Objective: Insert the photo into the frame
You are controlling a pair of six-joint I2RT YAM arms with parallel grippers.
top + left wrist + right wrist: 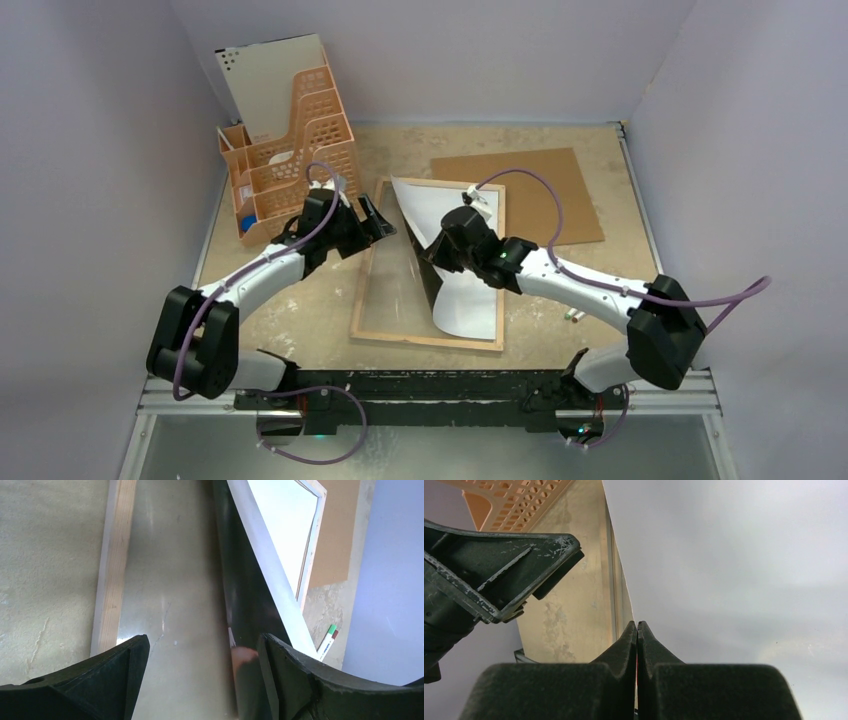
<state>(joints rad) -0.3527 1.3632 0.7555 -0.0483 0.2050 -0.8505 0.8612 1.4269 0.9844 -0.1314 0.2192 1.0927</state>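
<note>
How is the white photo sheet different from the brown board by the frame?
The photo shows its white back, while the brown board is plain brown. The photo curls up, pinched by the right gripper. The brown board lies flat on the table, and nothing holds it. The photo is over the frame, and the brown board is beside the frame, at its far right corner. Both are thin rectangular sheets.

Glossy paper photo (470,300), light wood frame (400,339), matt brown hardboard sheet (545,190)
</note>
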